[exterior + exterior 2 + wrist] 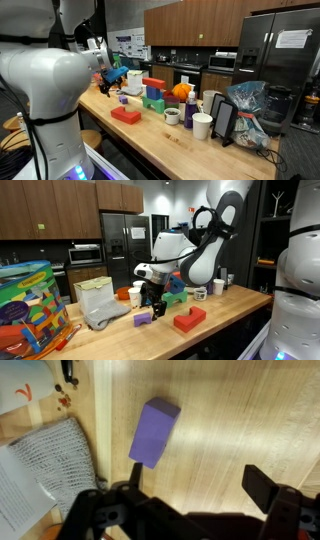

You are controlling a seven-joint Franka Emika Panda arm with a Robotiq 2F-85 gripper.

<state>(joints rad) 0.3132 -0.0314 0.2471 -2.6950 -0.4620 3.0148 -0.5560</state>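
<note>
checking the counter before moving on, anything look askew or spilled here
A few small brown and red bits are scattered on the counter, nothing damaged. The purple block lies flat, slightly skewed against the grain of the wooden counter, clear of the open jaws.

No writing you can read here.
You see a white sheet [293, 39] on the fridge door [262, 55] and posters [128, 44] on the far wall, both too small to make out. The print on the colourful box [25, 295] is blurred, and the paper [20, 400] in your wrist view has print too small to read.
</note>
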